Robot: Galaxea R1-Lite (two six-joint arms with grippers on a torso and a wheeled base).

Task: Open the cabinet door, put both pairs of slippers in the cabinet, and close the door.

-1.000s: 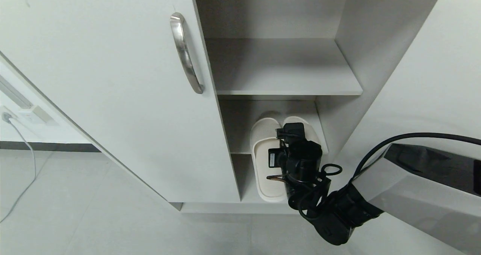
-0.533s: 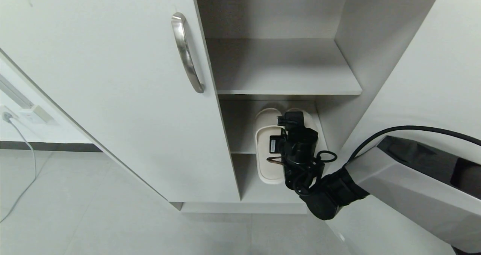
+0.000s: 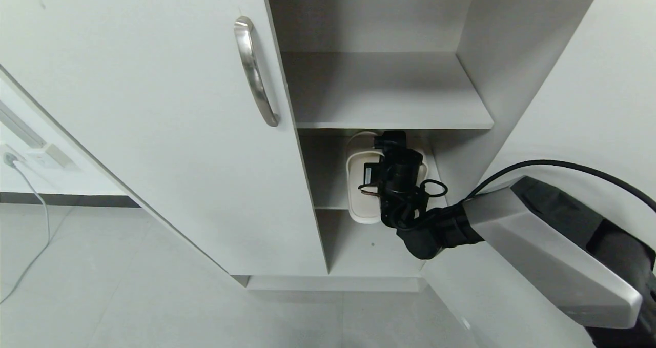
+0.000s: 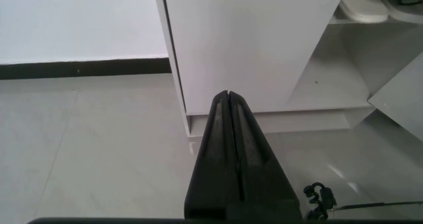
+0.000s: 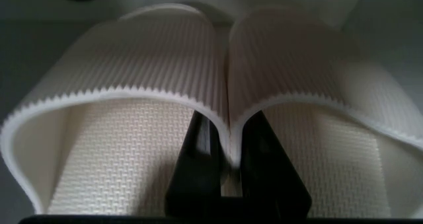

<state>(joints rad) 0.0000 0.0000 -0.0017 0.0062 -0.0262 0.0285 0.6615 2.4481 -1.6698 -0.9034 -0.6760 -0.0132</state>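
The door on the right side of the cabinet (image 3: 379,25) stands open, so you can count that first step as done. You are now in the middle of stowing one pair of slippers (image 5: 165,72).

The right end effector (image 5: 223,159) is clamped on the two inner edges of the pair, pinching them together. One slipper lies to each side of its fingers (image 5: 198,164), and the toes point away from it into the cabinet. The pair sits over the middle shelf (image 3: 328,184) just beneath the end effector, with the heels overhanging the shelf's front edge. You cannot tell from here whether the soles rest on the board.

The upper shelf (image 3: 384,91) is directly above the end effector and the bottom compartment (image 3: 359,250) is below it. The open door (image 3: 589,107) is on its right, and the closed door (image 3: 154,107) with its handle (image 3: 253,71) is on its left.

The left end effector (image 4: 228,95) has its fingers pressed together and grips nothing. It points forward, with the cabinet base ahead of it.

By my reading, you have this pair to release, the second pair to put in, and the door to close.
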